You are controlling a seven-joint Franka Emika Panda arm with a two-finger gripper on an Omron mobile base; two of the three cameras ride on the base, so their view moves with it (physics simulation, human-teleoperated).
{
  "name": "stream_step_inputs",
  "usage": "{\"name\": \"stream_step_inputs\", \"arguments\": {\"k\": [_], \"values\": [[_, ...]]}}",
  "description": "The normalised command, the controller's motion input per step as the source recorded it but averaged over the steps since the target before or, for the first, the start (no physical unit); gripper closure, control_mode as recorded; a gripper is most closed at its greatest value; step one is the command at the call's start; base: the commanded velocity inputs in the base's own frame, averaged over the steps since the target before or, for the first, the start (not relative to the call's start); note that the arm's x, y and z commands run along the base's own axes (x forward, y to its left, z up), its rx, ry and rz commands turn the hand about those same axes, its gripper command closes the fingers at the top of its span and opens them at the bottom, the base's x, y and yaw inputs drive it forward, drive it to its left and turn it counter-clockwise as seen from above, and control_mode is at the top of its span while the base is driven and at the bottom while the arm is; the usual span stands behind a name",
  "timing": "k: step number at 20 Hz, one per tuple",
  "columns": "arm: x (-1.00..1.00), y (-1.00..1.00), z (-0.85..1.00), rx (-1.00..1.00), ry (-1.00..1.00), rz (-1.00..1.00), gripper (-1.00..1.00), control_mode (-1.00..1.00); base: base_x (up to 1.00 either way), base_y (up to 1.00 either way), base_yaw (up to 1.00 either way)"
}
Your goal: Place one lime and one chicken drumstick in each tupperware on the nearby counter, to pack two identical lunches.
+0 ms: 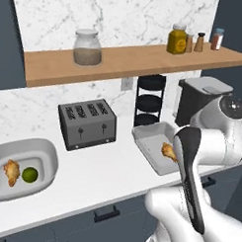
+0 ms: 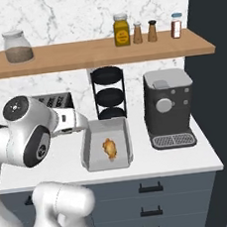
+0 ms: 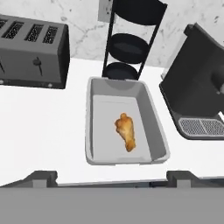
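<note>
The tool (image 3: 112,178) stands wide, holding nothing. At frame centre, a lumpy golden drumstick (image 3: 125,131) lies in the rectangular grey tray (image 3: 93,127). At lower left in the left base view, the oval white tub (image 1: 48,152) holds a second drumstick (image 1: 11,172) beside a glossy lime (image 1: 30,175).

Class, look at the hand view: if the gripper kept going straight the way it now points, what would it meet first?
Most likely the chicken drumstick lying in the grey tray, or the tray floor beside it; the open gripper has nothing nearer ahead, though depth is uncertain.
</note>
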Motion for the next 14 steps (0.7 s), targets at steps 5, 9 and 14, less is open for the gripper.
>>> {"name": "stream_step_inputs", "arguments": {"k": [5,9,14], "values": [[0.00,0.00,0.00,0.00,0.00,0.00,-1.00,1.00,-0.96,-0.60,-0.08],[0.00,0.00,0.00,0.00,0.00,0.00,-1.00,1.00,-0.37,-1.00,-0.10],[0.00,0.00,0.00,0.00,0.00,0.00,-1.00,1.00,-0.12,-1.00,-0.05]]}}
